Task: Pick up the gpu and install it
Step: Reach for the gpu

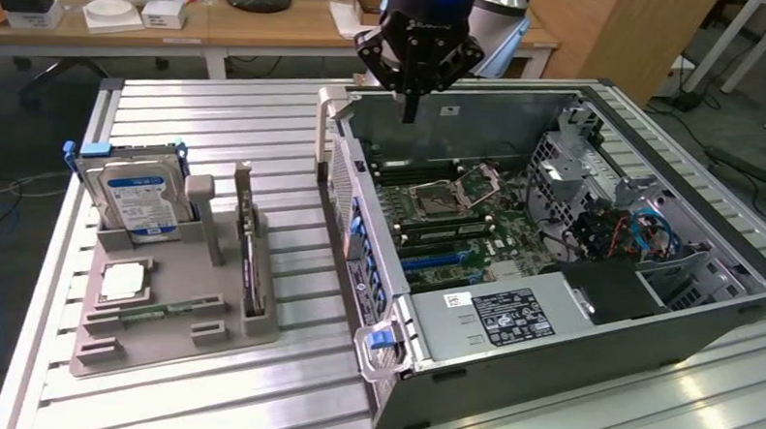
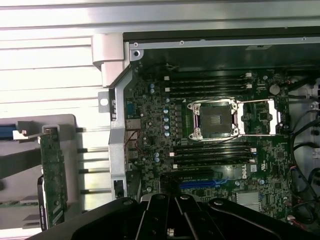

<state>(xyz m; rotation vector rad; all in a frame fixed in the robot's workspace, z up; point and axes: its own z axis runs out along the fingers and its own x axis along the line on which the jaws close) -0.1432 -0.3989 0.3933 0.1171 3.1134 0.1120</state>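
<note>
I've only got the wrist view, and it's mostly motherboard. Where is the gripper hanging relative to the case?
Observer: The gripper hangs above the open case, near the rim farthest from the exterior camera, touching nothing.
Operator: Is anything held?
Observer: No. It is shut to a point and empty.
Operator: And the card I'm after?
Observer: The gpu stands on edge in a slot of the grey holder on the table, at the exterior view's left of the case.
Operator: What else is in that holder?
Observer: A hard drive with a blue label stands upright at the holder's far end.
</note>
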